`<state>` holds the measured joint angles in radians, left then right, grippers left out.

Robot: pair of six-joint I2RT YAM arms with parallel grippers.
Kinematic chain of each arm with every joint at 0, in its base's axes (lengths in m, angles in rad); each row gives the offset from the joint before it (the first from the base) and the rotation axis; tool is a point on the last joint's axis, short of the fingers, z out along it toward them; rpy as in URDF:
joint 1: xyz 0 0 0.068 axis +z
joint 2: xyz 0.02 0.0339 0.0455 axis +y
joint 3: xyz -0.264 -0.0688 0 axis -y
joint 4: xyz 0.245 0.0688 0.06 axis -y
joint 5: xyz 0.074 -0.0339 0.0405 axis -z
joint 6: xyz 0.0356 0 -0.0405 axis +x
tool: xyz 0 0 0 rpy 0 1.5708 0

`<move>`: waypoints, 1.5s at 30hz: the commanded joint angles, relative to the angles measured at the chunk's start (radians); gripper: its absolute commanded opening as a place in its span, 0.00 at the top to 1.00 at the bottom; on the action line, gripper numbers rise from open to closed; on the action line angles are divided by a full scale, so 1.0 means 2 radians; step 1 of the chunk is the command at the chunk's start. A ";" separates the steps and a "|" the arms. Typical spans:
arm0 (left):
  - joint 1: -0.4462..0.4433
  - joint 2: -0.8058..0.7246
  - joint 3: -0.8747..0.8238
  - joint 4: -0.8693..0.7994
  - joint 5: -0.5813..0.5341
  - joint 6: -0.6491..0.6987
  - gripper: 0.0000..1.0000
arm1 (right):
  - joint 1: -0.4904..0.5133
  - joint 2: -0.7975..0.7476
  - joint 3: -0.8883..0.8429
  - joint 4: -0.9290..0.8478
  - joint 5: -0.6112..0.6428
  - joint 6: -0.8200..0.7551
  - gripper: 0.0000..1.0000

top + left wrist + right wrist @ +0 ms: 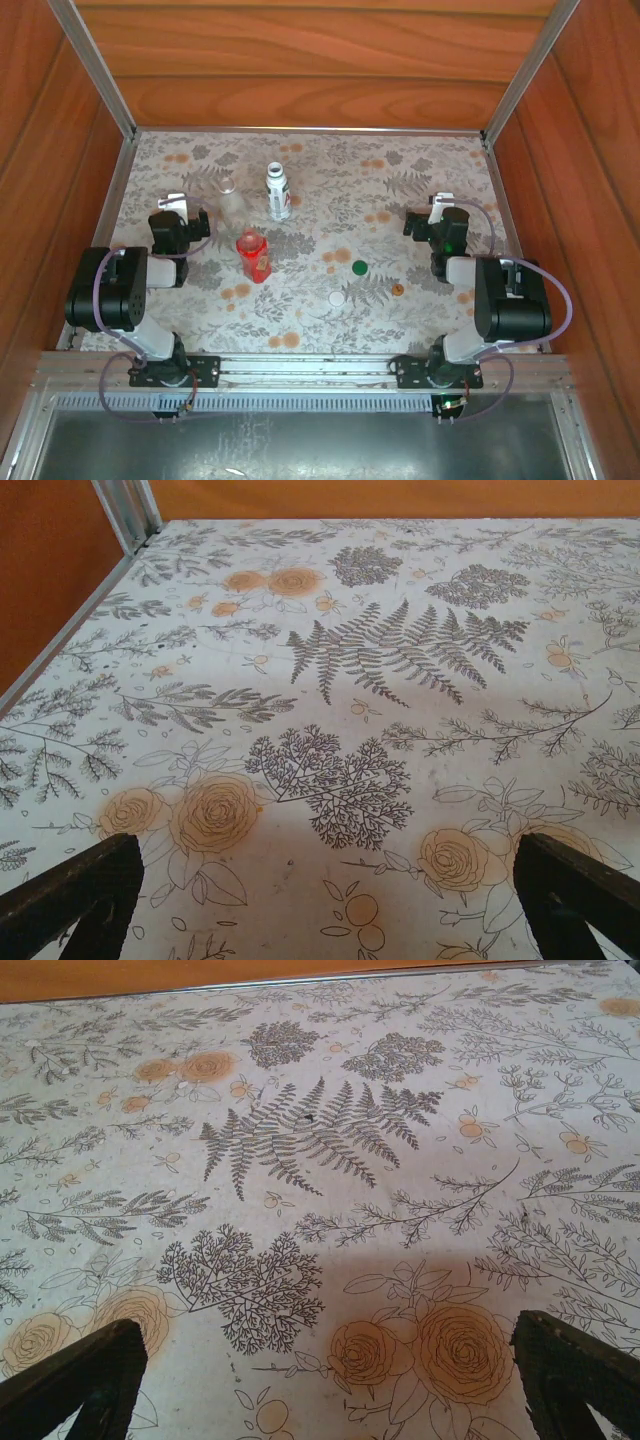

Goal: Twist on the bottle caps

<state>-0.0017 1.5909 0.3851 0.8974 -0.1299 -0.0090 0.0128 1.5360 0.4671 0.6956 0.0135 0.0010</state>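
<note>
Left gripper: spread wide, empty | right gripper: spread wide, empty | upright, nearer left arm: red bottle, clear bottle, white bottle | lying loose, uncapped, nearer right arm, inward of it: green cap, white cap, golden-brown cap

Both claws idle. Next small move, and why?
Probably swing the right claw over the green cap and lower onto it. That claw is open and empty, as is the left claw. The cap lies loose on the table, nearer the right arm. The red bottle stands to its left.
</note>
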 commanded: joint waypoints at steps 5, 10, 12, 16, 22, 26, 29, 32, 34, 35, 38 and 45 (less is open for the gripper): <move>0.005 -0.007 0.004 0.002 -0.002 -0.005 0.00 | 0.003 -0.003 0.005 0.003 -0.008 -0.007 0.00; 0.005 -0.007 0.004 0.002 -0.001 -0.006 0.00 | 0.003 -0.002 0.007 0.003 -0.007 -0.007 0.00; 0.005 -0.007 0.003 0.002 -0.001 -0.006 0.00 | 0.002 -0.002 0.007 0.003 -0.007 -0.006 0.00; 0.005 -0.007 0.003 0.002 -0.001 -0.008 0.00 | 0.003 -0.003 0.006 0.003 -0.008 -0.007 0.00; 0.005 -0.006 0.003 0.002 0.000 -0.008 0.00 | 0.002 0.000 0.009 0.001 -0.008 -0.005 0.00; 0.005 -0.010 0.002 0.002 -0.003 -0.005 0.00 | 0.002 -0.003 0.006 0.003 -0.008 -0.005 0.00; 0.003 -0.026 -0.005 0.002 -0.010 -0.007 0.00 | 0.002 -0.011 0.002 0.009 -0.010 -0.008 0.00; -0.008 -0.066 -0.021 0.002 -0.048 -0.003 0.00 | 0.002 -0.061 0.011 -0.057 -0.014 -0.011 0.00; -0.019 -0.105 -0.037 0.000 -0.073 0.003 0.00 | 0.003 -0.094 0.021 -0.116 -0.019 -0.013 0.00; -0.026 -0.127 -0.044 -0.004 -0.085 0.006 0.00 | 0.005 -0.111 0.019 -0.128 -0.020 -0.014 0.00; -0.060 -0.202 -0.058 -0.034 -0.132 0.035 0.00 | 0.011 -0.155 0.010 -0.148 -0.023 -0.013 0.00; -0.123 -0.426 -0.039 -0.179 -0.187 0.042 0.00 | 0.050 -0.232 0.037 -0.235 -0.080 -0.031 0.00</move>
<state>-0.2214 0.8841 0.2726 0.7120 -0.4225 0.0593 0.0673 1.1286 0.5022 0.3466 -0.0742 -0.0235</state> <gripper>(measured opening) 0.998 0.996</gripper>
